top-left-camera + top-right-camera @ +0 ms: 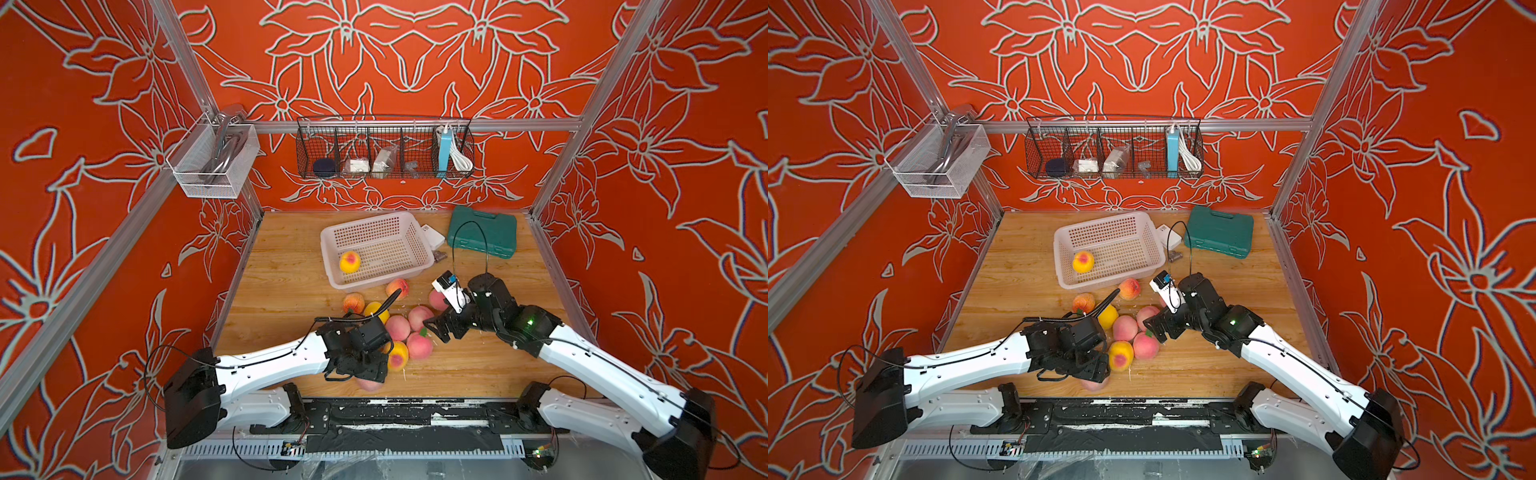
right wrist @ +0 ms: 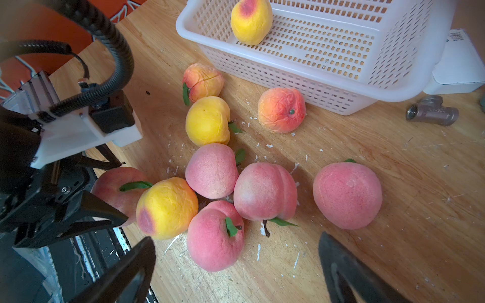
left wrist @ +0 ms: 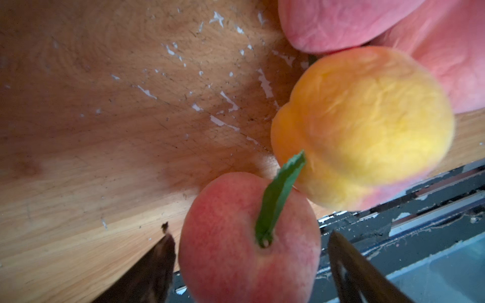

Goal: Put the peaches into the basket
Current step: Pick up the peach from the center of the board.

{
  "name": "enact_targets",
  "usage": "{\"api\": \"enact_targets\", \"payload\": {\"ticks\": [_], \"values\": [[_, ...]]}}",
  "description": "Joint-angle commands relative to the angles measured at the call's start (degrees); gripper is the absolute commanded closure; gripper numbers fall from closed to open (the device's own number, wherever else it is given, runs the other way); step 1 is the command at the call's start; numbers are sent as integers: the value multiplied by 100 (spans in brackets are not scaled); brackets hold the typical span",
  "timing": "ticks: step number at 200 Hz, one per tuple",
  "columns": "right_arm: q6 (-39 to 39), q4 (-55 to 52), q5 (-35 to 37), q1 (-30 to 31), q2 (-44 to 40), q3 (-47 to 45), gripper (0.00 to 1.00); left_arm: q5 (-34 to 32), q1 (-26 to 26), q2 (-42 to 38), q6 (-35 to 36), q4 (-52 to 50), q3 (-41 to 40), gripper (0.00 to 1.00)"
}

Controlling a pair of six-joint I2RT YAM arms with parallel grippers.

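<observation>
Left end effector [image 3: 248,232] straddles the leafed pink peach [image 3: 225,259], jaws partly open: we read it as lined up to pinch. Right end effector [image 2: 236,236] wide, hovering clear. Basket [image 1: 382,279] well ahead, one yellow peach [image 1: 350,262] inside.

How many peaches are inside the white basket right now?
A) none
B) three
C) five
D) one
D: a single yellow-orange peach lies on the perforated floor of the white basket, and nothing else is inside it.
</observation>
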Motion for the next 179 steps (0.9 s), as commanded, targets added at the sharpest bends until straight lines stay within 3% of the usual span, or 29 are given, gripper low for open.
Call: {"api": "enact_targets", "payload": {"ticks": [1, 37, 80, 137, 166, 179], "values": [[41, 94, -26, 10, 45, -32, 1, 35, -41, 31, 8, 46, 0, 19], [64, 123, 5, 4, 35, -37, 1, 60, -41, -20, -9, -4, -43, 19], [74, 155, 0, 9, 69, -42, 1, 120, -46, -109, -27, -50, -130, 11], [67, 168, 0, 6, 125, 18, 1, 140, -54, -112, -36, -17, -286, 10], [51, 175, 0, 2, 154, 43, 1, 123, -50, -101, -36, 29, -280, 16], [56, 173, 7, 5, 169, 28, 1, 131, -49, -93, -27, 31, -277, 25]]}}
